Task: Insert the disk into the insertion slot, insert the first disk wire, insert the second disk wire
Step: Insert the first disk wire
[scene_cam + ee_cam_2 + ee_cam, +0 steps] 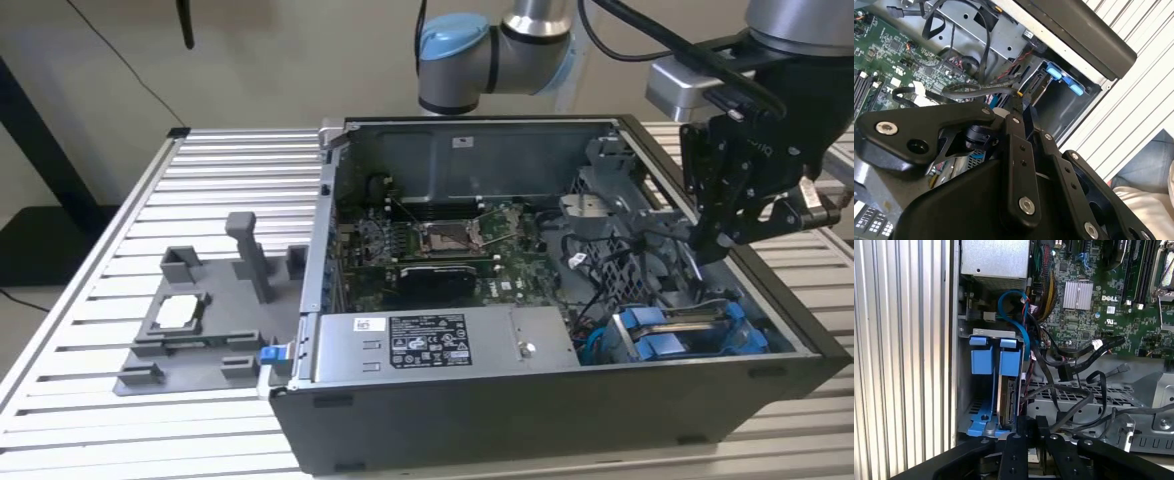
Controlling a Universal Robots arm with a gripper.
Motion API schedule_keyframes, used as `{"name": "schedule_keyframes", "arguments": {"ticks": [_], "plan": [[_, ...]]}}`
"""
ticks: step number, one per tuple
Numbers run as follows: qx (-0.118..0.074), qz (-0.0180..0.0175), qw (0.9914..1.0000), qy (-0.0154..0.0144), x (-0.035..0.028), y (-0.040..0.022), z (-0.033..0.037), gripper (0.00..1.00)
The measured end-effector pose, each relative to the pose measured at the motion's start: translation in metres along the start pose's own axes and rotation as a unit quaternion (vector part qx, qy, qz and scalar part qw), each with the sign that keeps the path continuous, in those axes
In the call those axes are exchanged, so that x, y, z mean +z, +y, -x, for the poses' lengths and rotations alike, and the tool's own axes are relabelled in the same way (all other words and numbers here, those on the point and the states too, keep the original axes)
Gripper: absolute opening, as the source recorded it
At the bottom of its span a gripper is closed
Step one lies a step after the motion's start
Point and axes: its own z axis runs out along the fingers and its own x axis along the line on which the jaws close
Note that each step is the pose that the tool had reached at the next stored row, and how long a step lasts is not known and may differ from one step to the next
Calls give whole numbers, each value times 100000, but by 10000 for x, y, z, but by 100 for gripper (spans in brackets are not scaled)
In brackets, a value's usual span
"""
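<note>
At the exterior view's right, the gripper (703, 243) hangs in the computer case (534, 420), near the insertion slot (651, 347). In the second wrist view it is clenched on a black wire (974, 89). In the first wrist view the disk (1008, 400) sits inside that slot.

Blue-framed disk (1006, 400), green motherboard (1104, 322), black wires (1089, 347)
</note>
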Motion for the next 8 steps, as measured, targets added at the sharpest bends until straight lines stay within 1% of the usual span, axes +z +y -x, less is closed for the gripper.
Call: {"name": "schedule_keyframes", "arguments": {"ticks": [6,7,8], "plan": [[34,13,100000,7,0,0,-2,19],[43,58,100000,0,1,1,-3,19],[37,178,100000,-10,4,1,-4,19]]}}
